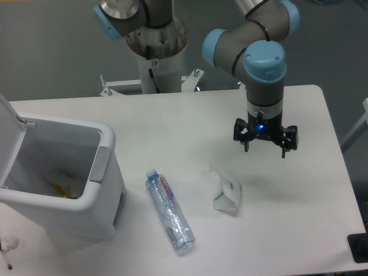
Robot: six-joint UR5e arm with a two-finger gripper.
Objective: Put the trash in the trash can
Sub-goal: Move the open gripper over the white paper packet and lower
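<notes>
The claw (pixel 265 145) hangs spread and empty above the table (pixel 172 121), the crumpled white carton (pixel 226 192) just toward the near edge; the clear, ribbed bottle (pixel 169 210) lies beside the boxy open trash can (pixel 63 175) at the left edge.

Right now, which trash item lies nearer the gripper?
The crumpled white carton, just below-left of the gripper; the clear bottle lies farther left, beside the trash can.

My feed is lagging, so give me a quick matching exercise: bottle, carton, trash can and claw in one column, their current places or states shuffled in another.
1. plastic bottle
2. crumpled carton
3. trash can
4. claw

A. lid up, at the table's left
B. lying flat beside the can
C. open, empty, above the table
D. on the table, below-left of the claw in view

Pairs: 1-B, 2-D, 3-A, 4-C
</notes>
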